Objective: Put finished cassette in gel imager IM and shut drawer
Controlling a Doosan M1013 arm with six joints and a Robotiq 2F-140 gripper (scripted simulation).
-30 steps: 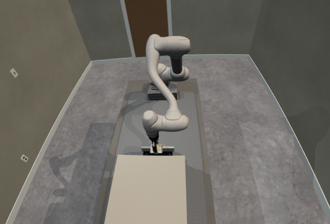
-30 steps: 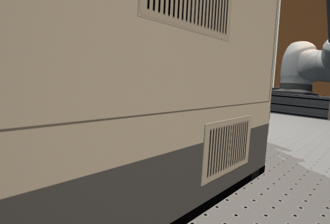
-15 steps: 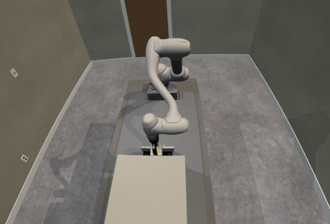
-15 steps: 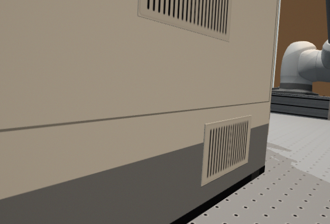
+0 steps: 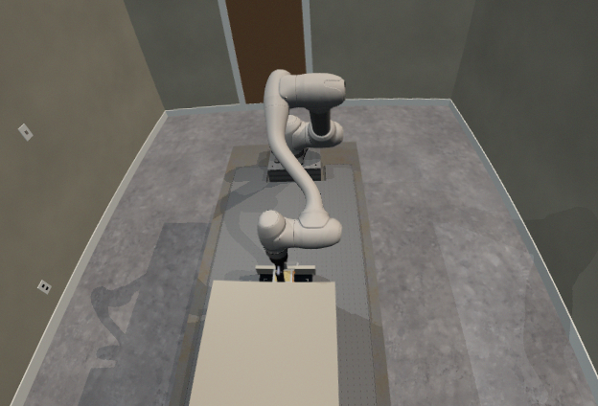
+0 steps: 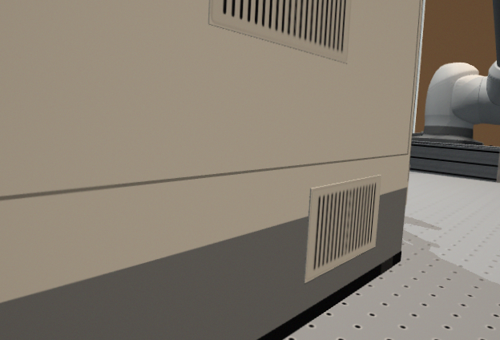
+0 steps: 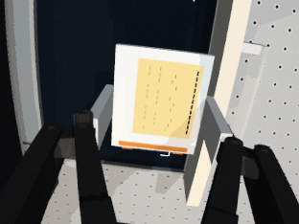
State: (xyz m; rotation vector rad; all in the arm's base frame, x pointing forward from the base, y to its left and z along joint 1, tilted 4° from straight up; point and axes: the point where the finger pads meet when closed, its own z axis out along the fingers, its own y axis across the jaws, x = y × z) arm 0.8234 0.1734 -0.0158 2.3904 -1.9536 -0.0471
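The cassette is white with a yellow gel and an orange strip along one short edge. My gripper is shut on it by its two long sides. The imager IM is the big beige cabinet. Its drawer stands open, with a pale front panel and dark glass. The cassette is over the glass near the front panel, lined up with the drawer's sides in the wrist view. A white corner mark shows just past the orange strip. The cassette hides part of the glass.
A pale handle sticks out from the drawer front. The perforated deck lies around the drawer and cabinet. The drawer's grey back rim runs along the left of the wrist view. The arm's base stands at the deck's far end.
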